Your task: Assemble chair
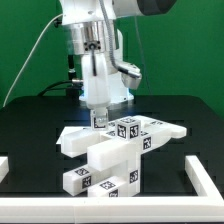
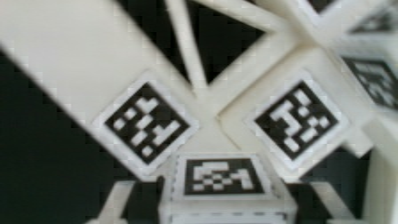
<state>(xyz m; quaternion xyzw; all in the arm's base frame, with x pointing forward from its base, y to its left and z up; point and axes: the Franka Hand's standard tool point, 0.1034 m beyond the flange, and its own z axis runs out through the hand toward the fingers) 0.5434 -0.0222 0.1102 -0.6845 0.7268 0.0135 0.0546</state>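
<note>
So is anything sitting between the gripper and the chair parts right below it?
Yes, a small white tagged block, held in the gripper. The gripper hangs directly over the stacked chair parts, and the wrist view shows the block and their tagged faces close up. Whether the fingers touch them is unclear.

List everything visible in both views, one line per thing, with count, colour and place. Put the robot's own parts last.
white plastic chair parts with black-and-white square tags: one cluster, exact piece count unclear, white, centre of the table; the wrist view shows tagged panels and braces close up.
thin white border frame: one, white, along the table's edges.
black table top: one, black, under everything.
green backdrop: one, green, behind the table.
white robot arm: one, white, above the parts.
gripper: one, white fingers, right at the cluster's top; closed on a small white tagged block.
</note>
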